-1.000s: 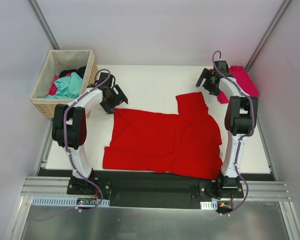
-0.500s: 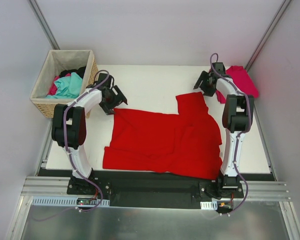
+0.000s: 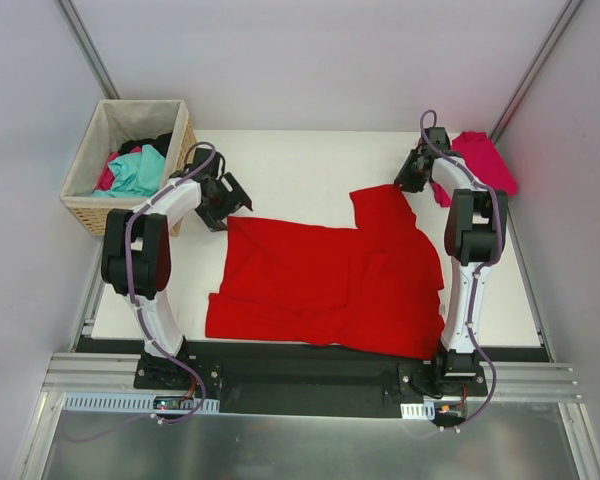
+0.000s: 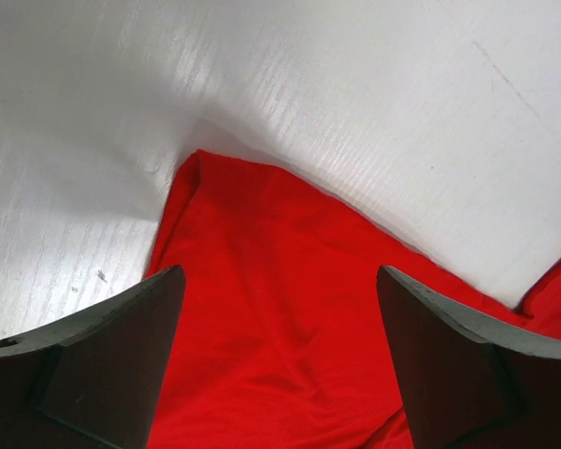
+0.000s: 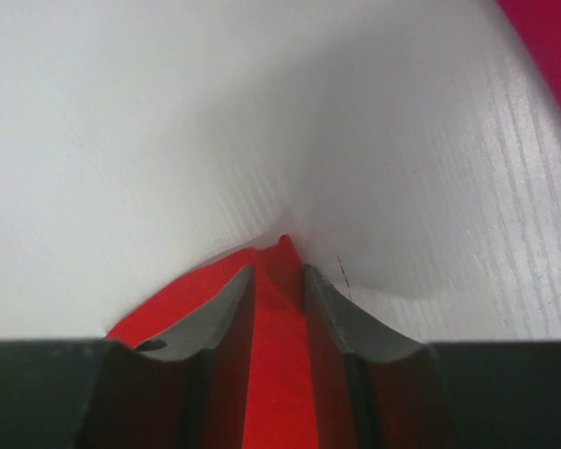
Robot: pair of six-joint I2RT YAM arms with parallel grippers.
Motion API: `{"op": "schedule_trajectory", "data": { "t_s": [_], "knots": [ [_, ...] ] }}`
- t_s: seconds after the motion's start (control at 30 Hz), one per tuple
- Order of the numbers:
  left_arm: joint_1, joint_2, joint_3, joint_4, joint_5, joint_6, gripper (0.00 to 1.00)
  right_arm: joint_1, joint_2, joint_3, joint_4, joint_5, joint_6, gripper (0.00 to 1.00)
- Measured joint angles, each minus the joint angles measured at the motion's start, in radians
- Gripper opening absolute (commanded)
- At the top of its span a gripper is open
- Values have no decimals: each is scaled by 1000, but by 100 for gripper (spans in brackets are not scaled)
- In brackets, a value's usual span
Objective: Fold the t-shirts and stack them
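The bright red t-shirt (image 3: 320,280) lies spread across the white table (image 3: 310,160), partly folded with creases. My right gripper (image 3: 408,178) is down at its far right corner, and in the right wrist view its jaws (image 5: 279,271) pinch a ridge of red cloth (image 5: 280,355). My left gripper (image 3: 225,200) hovers open over the shirt's far left corner; the red cloth (image 4: 280,309) shows between its wide-apart fingers (image 4: 93,365). The magenta-pink t-shirt (image 3: 485,160) lies bunched at the table's far right corner, just beyond the right gripper, and its edge (image 5: 552,37) shows in the right wrist view.
A wicker basket (image 3: 100,210) with teal, pink and dark clothes stands off the table's far left corner, close to the left arm. Walls and slanted metal posts enclose the table at the back and sides.
The right gripper moved down to the red shirt's far right corner and closed from wide open onto the cloth. The left gripper shifted slightly and stays open.
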Motion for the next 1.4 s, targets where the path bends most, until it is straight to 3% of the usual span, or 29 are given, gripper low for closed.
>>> {"op": "schedule_trajectory", "data": {
  "t_s": [0.1, 0.2, 0.47, 0.53, 0.57, 0.7, 1.2, 1.4],
  "knots": [
    [7, -8, -10, 0, 1, 0, 84, 0, 0, 0, -6, 0, 5, 19],
    [15, -16, -13, 1, -1, 0, 84, 0, 0, 0, -11, 0, 8, 1],
    [34, -20, -13, 11, -3, 0, 84, 0, 0, 0, -14, 0, 13, 1],
    [39, -18, -13, 11, -3, 0, 76, 0, 0, 0, -14, 0, 13, 1],
    [39, -17, -13, 12, -4, 0, 67, 0, 0, 0, -14, 0, 13, 1],
    [44, 3, -9, 16, -5, -10, 52, 0, 0, -1, -14, 0, 13, 1],
    [57, 98, 21, 18, -30, -19, 40, 0, 0, -6, -13, -5, 12, 1],
    [65, 116, 42, 17, -34, -21, 40, 0, 0, -11, -12, -11, 11, 1]
  ]
}}
